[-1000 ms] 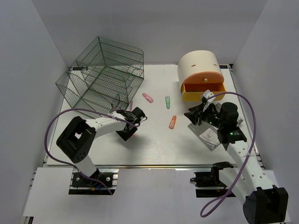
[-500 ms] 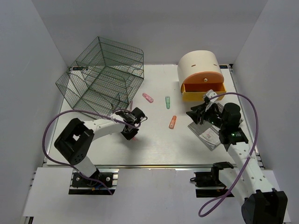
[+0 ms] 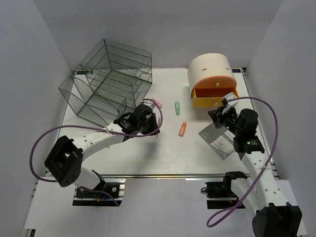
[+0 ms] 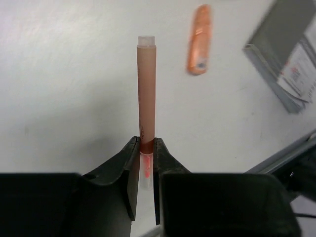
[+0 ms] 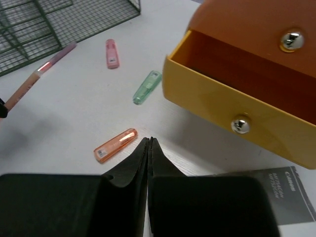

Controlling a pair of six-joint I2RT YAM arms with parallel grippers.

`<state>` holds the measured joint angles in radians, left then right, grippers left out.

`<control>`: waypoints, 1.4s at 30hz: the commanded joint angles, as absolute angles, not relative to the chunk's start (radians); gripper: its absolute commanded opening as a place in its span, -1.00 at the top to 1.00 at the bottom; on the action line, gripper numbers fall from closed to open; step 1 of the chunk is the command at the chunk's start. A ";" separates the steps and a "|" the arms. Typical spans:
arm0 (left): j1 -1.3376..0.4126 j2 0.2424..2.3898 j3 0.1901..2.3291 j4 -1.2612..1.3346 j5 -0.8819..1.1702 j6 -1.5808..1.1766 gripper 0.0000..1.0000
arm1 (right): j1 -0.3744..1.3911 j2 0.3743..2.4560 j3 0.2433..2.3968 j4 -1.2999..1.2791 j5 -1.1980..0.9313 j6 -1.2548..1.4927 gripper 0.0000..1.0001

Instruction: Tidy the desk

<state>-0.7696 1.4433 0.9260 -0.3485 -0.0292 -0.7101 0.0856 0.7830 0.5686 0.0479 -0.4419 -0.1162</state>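
The white desk (image 3: 163, 155) carries all the items. My left gripper (image 3: 147, 119) is shut on a tan pen (image 4: 146, 94) with a red band and holds it above the desk, just right of the cage. The pen sticks out straight ahead of the jaws. A pen of the same colours slants toward the left edge of the right wrist view (image 5: 37, 74). My right gripper (image 3: 220, 116) is shut and empty. It hovers just in front of the open yellow drawer (image 3: 215, 102), and its fingertips (image 5: 149, 140) are over bare desk.
A dark wire-mesh cage (image 3: 108, 81) lies tilted at the back left. The cream-and-orange drawer box (image 3: 211, 69) stands at the back right. Small pink (image 3: 156, 103), green (image 3: 177, 108) and orange (image 3: 182, 129) plastic sticks lie mid-desk. Grey booklets (image 3: 219, 140) lie right. A metal rail (image 3: 163, 175) runs along the near edge.
My left gripper has moved away from the near edge, back and to the right toward the pink stick, taking the pen. My right gripper has moved right and back toward the drawer.
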 commanded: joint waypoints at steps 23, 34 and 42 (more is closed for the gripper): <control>-0.773 2.003 1.736 0.193 0.681 0.499 1.00 | -0.044 0.732 0.589 0.095 -0.327 -0.127 1.00; -0.773 2.143 1.835 0.271 0.632 0.428 0.61 | -0.074 0.721 0.586 0.098 -0.350 -0.118 1.00; -0.773 2.145 1.856 0.288 0.589 0.376 -0.25 | -0.080 0.719 0.577 0.089 -0.449 -0.161 0.67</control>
